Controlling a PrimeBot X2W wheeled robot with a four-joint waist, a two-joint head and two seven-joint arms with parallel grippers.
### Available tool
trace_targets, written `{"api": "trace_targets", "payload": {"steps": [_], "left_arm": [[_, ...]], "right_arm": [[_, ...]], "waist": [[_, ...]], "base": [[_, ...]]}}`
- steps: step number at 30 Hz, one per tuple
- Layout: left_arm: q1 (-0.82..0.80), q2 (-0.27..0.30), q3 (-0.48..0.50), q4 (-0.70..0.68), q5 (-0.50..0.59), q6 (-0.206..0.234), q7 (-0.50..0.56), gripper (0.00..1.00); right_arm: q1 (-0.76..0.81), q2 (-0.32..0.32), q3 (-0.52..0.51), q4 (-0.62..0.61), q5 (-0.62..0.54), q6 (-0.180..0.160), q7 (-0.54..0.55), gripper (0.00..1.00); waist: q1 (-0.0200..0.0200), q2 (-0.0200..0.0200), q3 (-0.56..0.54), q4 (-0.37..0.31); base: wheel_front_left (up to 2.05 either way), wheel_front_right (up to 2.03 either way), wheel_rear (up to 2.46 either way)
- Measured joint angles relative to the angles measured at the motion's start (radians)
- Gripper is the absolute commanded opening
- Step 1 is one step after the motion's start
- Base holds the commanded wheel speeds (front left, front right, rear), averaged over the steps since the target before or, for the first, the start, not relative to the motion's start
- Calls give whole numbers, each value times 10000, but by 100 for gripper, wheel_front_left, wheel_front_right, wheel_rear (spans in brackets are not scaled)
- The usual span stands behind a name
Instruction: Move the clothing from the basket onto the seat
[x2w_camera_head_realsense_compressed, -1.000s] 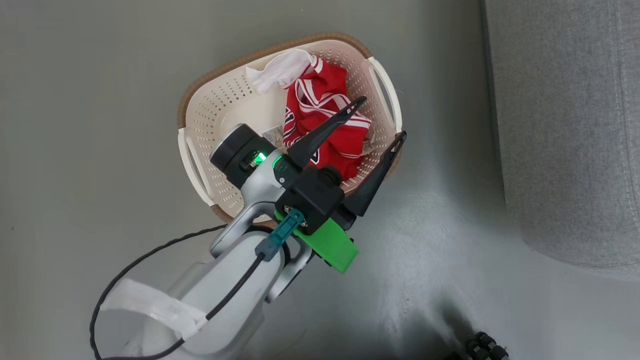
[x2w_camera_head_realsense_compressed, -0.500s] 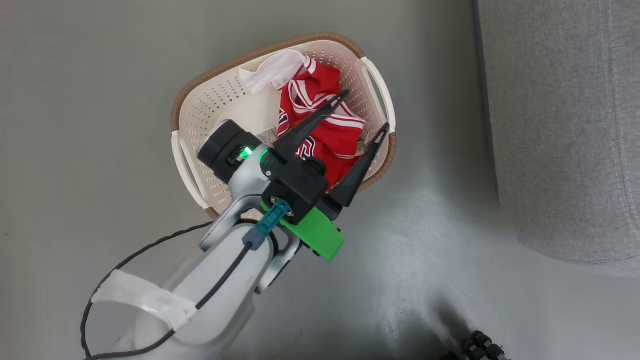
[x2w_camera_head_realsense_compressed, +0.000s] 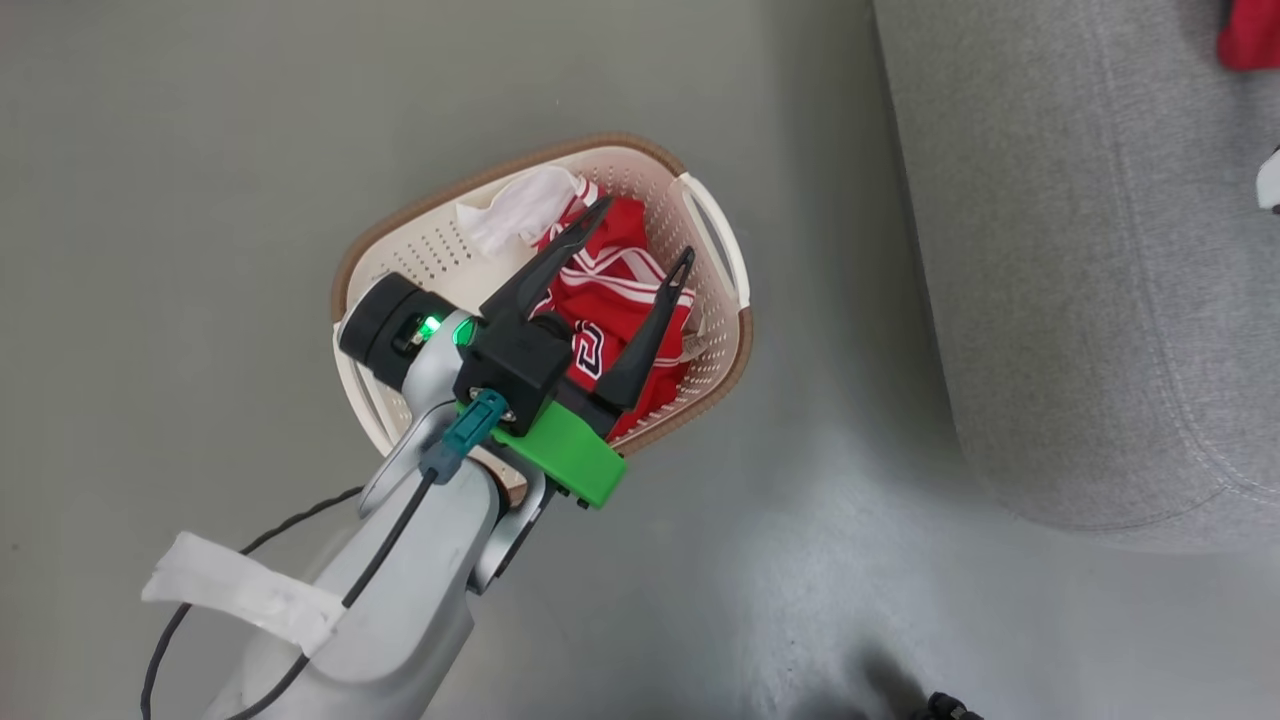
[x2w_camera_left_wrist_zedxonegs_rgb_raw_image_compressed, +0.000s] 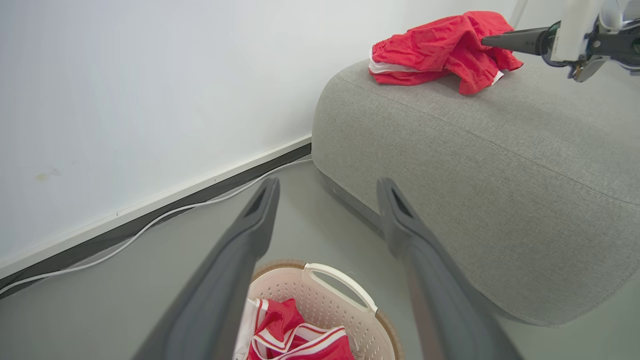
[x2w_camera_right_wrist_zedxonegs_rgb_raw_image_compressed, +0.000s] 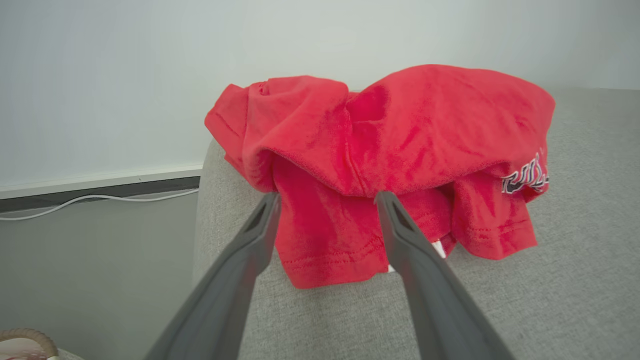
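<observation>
Two garments: one on sofa (x2w_camera_head_realsense_compressed: 1050, 250), one in basket (x2w_camera_head_realsense_compressed: 400, 215).
Head view: left gripper (x2w_camera_head_realsense_compressed: 647, 232), fingers apart, hangs over the basket's jersey (x2w_camera_head_realsense_compressed: 610, 320), apparently for pickup; jersey axis 11-to-5. Left wrist view: red garment (x2w_camera_left_wrist_zedxonegs_rgb_raw_image_compressed: 440, 47) on sofa at 1 o'clock. Right wrist view: right gripper (x2w_camera_right_wrist_zedxonegs_rgb_raw_image_compressed: 325, 197), fingers apart, faces it; axis 9-to-3.

A plain grey floor (x2w_camera_head_realsense_compressed: 200, 150) meets a white wall (x2w_camera_left_wrist_zedxonegs_rgb_raw_image_compressed: 150, 75) at a dark skirting strip (x2w_camera_left_wrist_zedxonegs_rgb_raw_image_compressed: 60, 260) — pale trim above it; a thin white cable (x2w_camera_right_wrist_zedxonegs_rgb_raw_image_compressed: 105, 197) lies along the floor just beside that strip; a small black knobbly object (x2w_camera_head_realsense_compressed: 947, 707) sits at the head view's bottom edge — too cropped to identify.
</observation>
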Motion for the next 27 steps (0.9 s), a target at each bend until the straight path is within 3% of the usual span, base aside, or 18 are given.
{"api": "trace_targets", "payload": {"steps": [11, 27], "left_arm": [[693, -21, 602, 694, -591, 236, -219, 100], [2300, 0, 2094, 1381, -1419, 982, -334, 100]], "right_arm": [[739, 679, 276, -629, -245, 261, -102, 100], [2503, 2096, 261, -2560, -368, 109, -115, 100]], "waist": [[-1, 0, -1286, -154], [-1, 0, -3292, 380]], "base": [[0, 0, 0], [0, 0, 0]]}}
